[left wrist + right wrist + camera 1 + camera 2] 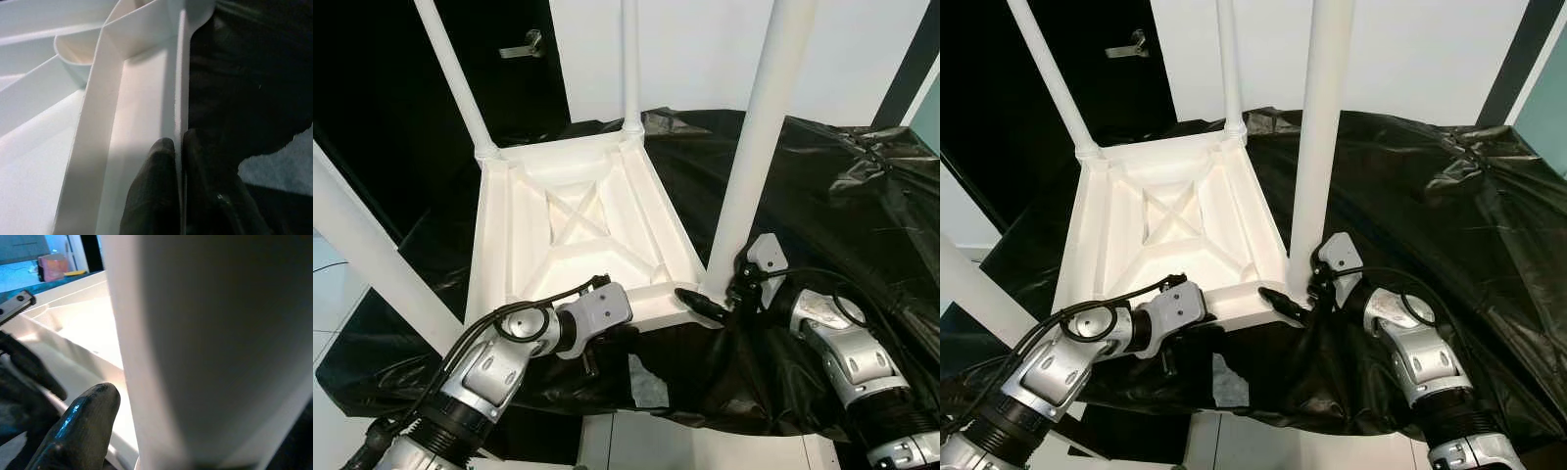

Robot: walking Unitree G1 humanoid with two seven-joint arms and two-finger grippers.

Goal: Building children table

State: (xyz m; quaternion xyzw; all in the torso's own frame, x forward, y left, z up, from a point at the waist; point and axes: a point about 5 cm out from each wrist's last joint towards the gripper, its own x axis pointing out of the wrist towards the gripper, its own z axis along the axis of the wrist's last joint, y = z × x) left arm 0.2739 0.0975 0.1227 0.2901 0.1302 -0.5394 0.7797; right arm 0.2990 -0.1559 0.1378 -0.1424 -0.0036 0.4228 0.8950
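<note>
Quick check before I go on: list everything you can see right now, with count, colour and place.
Table top: one, white, upside down on the black sheet, ribbed underside up.
Table legs: four, white, standing up from the corners; the near-right one is the closest.
Plastic sheet: one, black, crumpled, spread under the table.
Door with handle: one, dark, far left behind the table.
Wall: white, behind the table.
Floor: pale, at the near edge.
Left gripper: black fingers pinching the table's near rim, one finger on each side.
Right gripper: black fingers at the base of the near-right leg.
</note>
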